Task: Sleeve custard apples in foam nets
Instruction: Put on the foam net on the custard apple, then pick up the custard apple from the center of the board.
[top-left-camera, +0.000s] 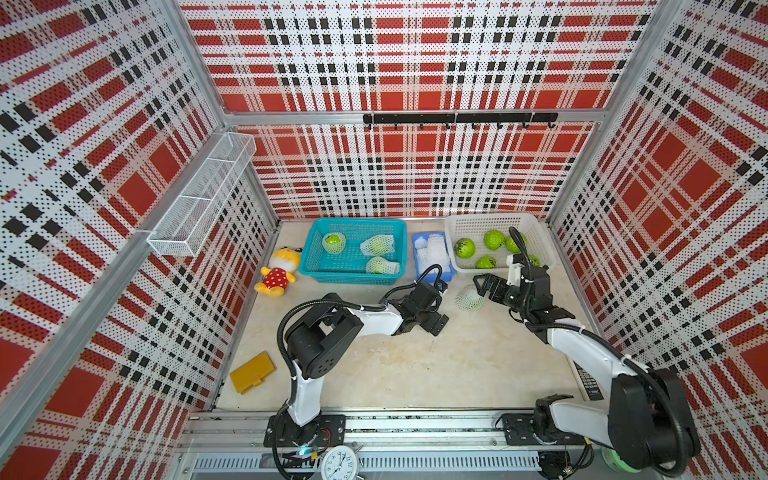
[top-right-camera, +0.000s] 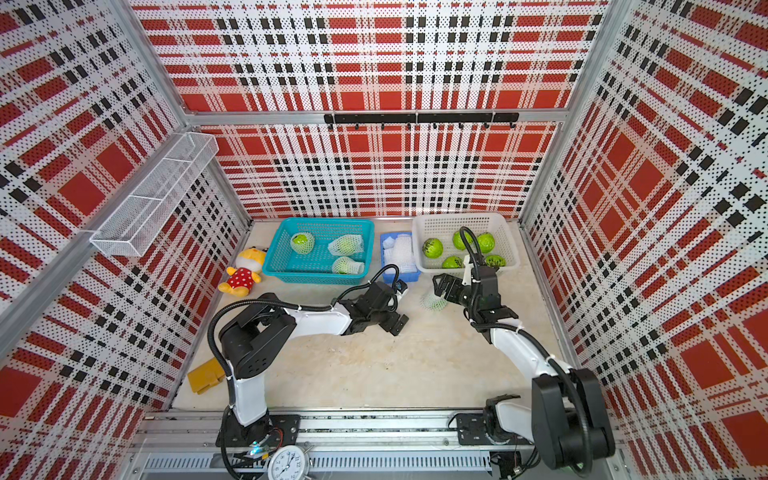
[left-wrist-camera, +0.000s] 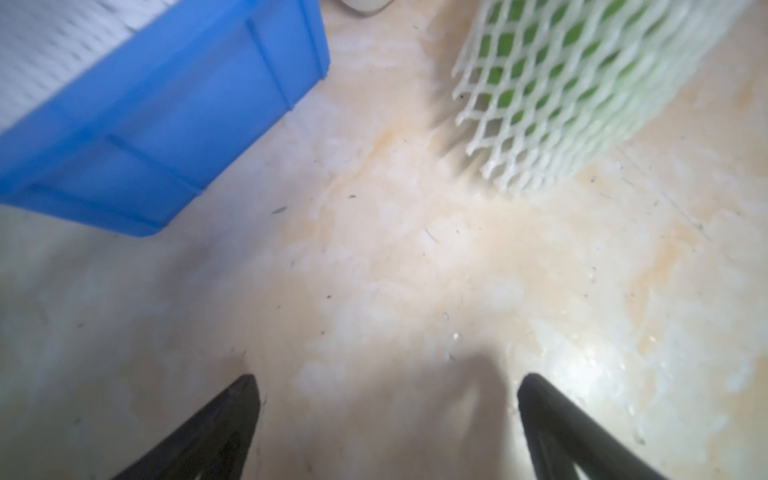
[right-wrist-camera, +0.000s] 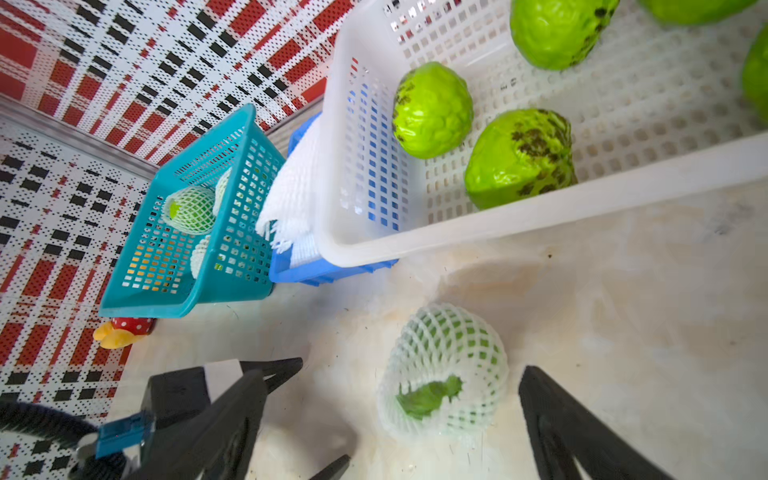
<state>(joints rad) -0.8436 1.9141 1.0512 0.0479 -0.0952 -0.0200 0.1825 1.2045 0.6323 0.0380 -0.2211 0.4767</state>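
Right tool: fingers spread wide, gripping nothing. It hangs low over the table, tips pointed at a sleeved custard apple. That fruit lies on the table just off the near rim of the white basket, robot side. In the right wrist view it sits between and ahead of the two fingers, touching neither as far as I can make out. Its foam net covers all but one end, where green skin shows through the opening.

Left tool: also spread, bare table between the tips. It is near the same fruit, on the side away from the right tool, and farther from the white basket.

Inside the white basket: five bare custard apples, some with dark patches.

Blue tray: hard against the basket's side nearest the left arm, holding spare foam nets.

Teal basket: beyond that tray, same side, apart from the white basket. Three sleeved fruits inside.
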